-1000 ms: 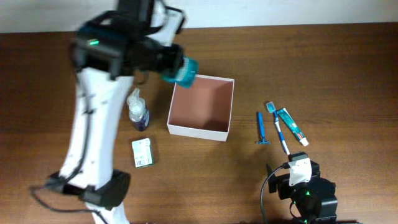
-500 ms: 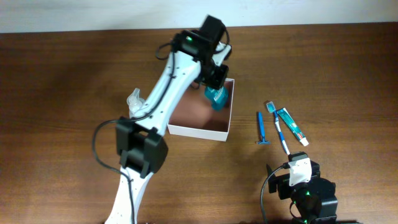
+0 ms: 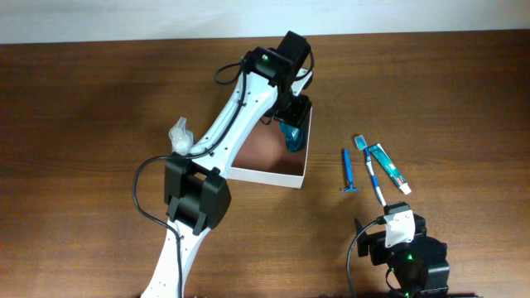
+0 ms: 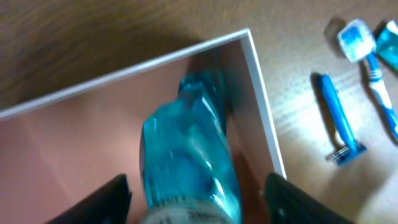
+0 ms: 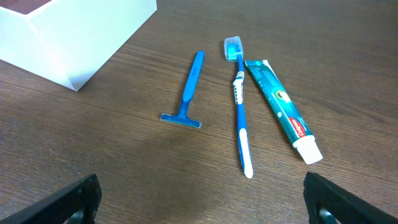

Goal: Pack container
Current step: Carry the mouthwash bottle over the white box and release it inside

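Overhead shows the big change: a second ago the left pincer (image 3: 290, 128) was carrying the teal bottle (image 3: 291, 137) above the far-left corner of the container (image 3: 267, 173). Now it's swung across, so the container sits directly under the pincer with the bottle down by the right wall. I'd say the first item is pretty much delivered and has just been let go. Left wrist shows what overhead can't: the pincer open around the bottle's base, cap pointing away toward the corner. Right wrist has the right pincer (image 5: 214, 199) spread wide and empty, with the razor (image 5: 186, 87), toothbrush (image 5: 240, 106) and toothpaste (image 5: 283, 112) lying ahead of it on the tabletop (image 5: 124, 162).
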